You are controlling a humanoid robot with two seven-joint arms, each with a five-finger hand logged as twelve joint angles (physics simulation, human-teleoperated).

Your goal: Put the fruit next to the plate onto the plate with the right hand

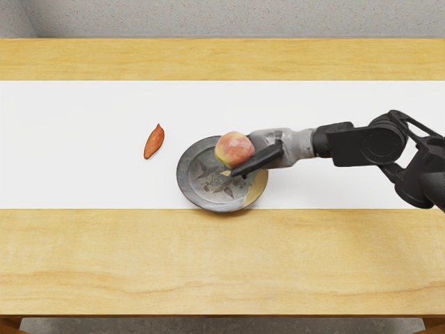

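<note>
A round pink-and-yellow fruit (pixel 233 149) sits over the far rim of the grey metal plate (pixel 198 182) in the middle of the white runner. My right hand (pixel 259 157) reaches in from the right and is closed around the fruit's right side, its dark fingers (pixel 252 164) stretching below the fruit over the plate. Whether the fruit rests on the plate or is held just above it cannot be told. The left arm does not show.
A small orange-red pointed piece (pixel 154 141) lies on the white runner (pixel 83 146) to the left of the plate. The wooden table (pixel 208 257) extends in front and behind. My right forearm (pixel 361 142) crosses the right side of the runner.
</note>
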